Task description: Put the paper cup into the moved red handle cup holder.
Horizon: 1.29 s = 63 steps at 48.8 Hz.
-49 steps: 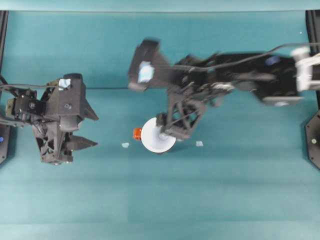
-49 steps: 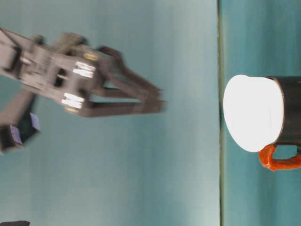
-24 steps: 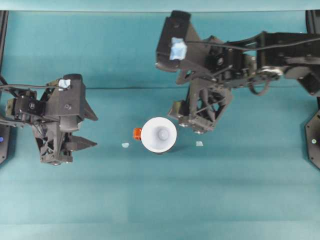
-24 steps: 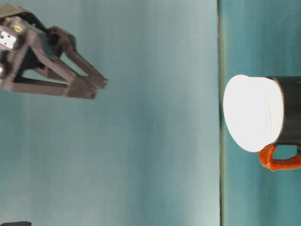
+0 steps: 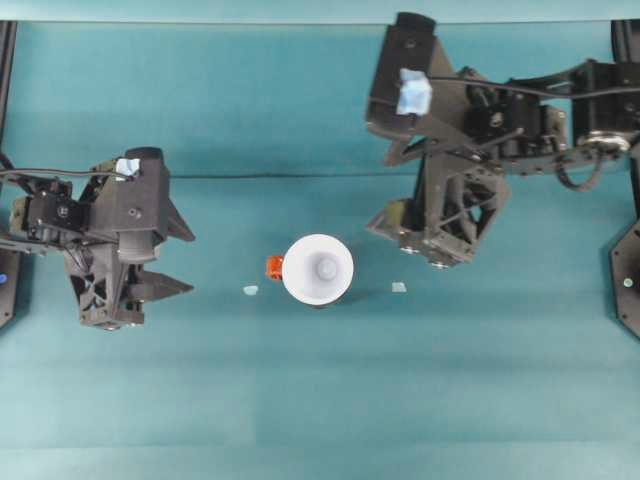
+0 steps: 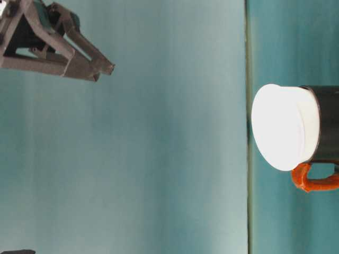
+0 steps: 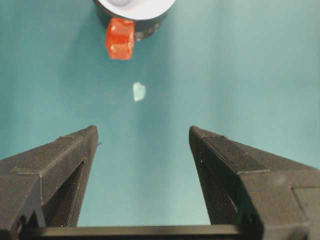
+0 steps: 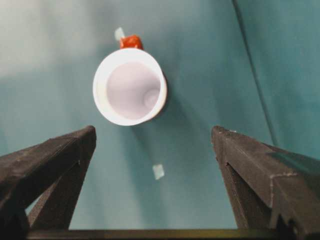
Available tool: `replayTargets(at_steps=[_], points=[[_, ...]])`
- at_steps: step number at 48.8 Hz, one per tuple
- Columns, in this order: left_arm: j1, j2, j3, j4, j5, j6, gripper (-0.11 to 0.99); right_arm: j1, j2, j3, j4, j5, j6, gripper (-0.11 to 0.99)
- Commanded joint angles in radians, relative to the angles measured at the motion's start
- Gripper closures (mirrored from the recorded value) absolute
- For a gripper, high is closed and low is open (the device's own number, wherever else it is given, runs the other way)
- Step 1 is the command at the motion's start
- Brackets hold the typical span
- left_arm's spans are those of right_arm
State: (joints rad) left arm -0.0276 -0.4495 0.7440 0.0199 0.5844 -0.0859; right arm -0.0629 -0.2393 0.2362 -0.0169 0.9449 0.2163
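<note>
Although seated upright in the red handle cup holder mid-counter, with only the orange handle peeking out beside its rim, paper cup looked fully placed. Right claw hung spread wide and empty, off to the cup's side, presumably clear of any knock. Left claw sat parted too, well apart, holding nothing.

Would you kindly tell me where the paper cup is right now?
In the overhead view, the paper cup sits mid-table inside the red handle cup holder, between the two grippers, touching neither.
</note>
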Motion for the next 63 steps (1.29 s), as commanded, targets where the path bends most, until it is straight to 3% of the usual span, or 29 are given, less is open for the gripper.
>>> replayTargets(at_steps=[1, 16, 63], points=[[-0.002, -0.011, -0.009, 0.002, -0.006, -0.002, 0.1, 0.005, -0.037, 0.008, 0.0, -0.034, 0.002, 0.0], [-0.002, -0.011, -0.009, 0.0, -0.006, -0.003, 0.1, 0.005, -0.071, 0.075, 0.002, -0.13, 0.002, 0.0], [-0.003, -0.009, -0.009, 0.002, -0.006, -0.002, 0.1, 0.005, -0.104, 0.14, 0.011, -0.127, 0.008, 0.0]])
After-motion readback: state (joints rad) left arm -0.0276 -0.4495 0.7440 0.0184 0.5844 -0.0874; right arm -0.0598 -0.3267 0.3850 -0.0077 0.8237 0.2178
